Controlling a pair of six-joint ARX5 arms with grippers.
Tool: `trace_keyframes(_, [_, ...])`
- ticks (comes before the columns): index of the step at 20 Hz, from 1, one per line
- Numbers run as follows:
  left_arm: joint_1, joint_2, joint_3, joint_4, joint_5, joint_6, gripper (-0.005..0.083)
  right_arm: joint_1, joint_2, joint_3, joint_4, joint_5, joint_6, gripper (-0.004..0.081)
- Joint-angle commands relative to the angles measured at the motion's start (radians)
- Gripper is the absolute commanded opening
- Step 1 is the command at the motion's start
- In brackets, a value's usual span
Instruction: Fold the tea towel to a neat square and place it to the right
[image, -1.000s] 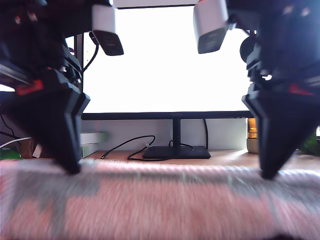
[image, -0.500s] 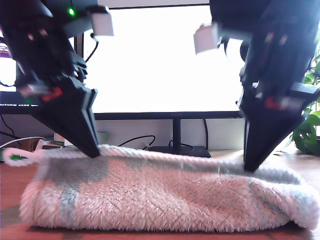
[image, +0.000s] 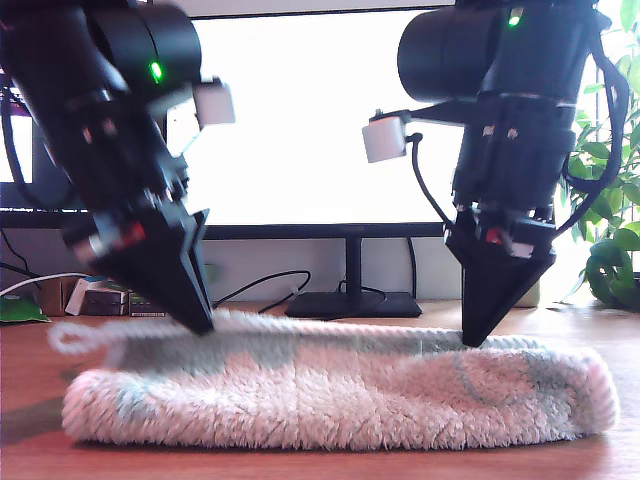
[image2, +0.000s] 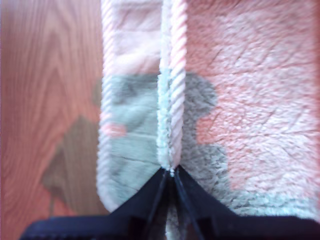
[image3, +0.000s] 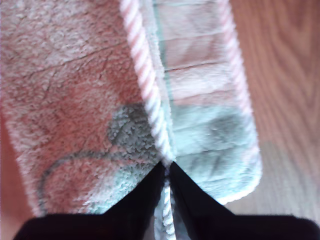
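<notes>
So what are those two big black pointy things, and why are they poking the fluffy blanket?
They are a robot's two arms, each ending in a pincer called a gripper. One picture comes from a camera low on the wooden table, looking across it. The other two come from little cameras riding on the arms, looking down. The fluffy thing is a tea towel, pink-white with green patches, folded over. My first gripper and my second gripper are each pinched shut on its rope-like edge. Behind stands a bright computer screen.

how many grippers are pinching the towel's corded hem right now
2. My first gripper and my second gripper are each shut on the tea towel's hem; the exterior view shows one gripper toward each end of the folded cloth.
</notes>
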Motion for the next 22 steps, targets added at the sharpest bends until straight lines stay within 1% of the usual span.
trace_keyframes(1, [0.02,0.008,-0.019,0.028,-0.011,0.027,-0.0024,-0.019,0.011,-0.004,0.015,0.011,-0.006,-0.0013])
trace_keyframes(5, [0.047,0.009,-0.019,0.073,-0.013,0.055,-0.0024,-0.034,0.028,-0.004,0.045,0.01,-0.006,-0.0013])
trace_keyframes(10, [0.065,0.016,-0.019,0.112,-0.006,0.055,-0.0023,-0.034,0.042,-0.004,0.072,0.011,-0.006,-0.0013])
trace_keyframes(11, [0.065,0.016,-0.019,0.116,-0.005,0.055,-0.0006,-0.034,0.042,-0.004,0.076,0.017,-0.005,-0.0013])
trace_keyframes(12, [0.065,0.016,-0.019,0.119,-0.002,0.055,0.0034,-0.034,0.042,-0.004,0.074,0.03,-0.002,-0.0012])
trace_keyframes(14, [0.065,0.016,-0.019,0.122,0.015,0.055,0.0111,-0.033,0.042,-0.004,0.073,0.037,0.003,0.0028])
trace_keyframes(16, [0.065,0.016,-0.019,0.122,0.024,0.055,0.0152,-0.033,0.042,-0.004,0.078,0.037,0.003,0.0099])
trace_keyframes(19, [0.069,0.016,-0.019,0.124,0.021,0.054,0.0154,-0.033,0.042,-0.004,0.108,0.04,0.015,0.0156])
trace_keyframes(22, [0.07,0.016,-0.019,0.125,0.02,0.054,0.0154,-0.031,0.042,-0.003,0.154,0.051,0.05,0.0207])
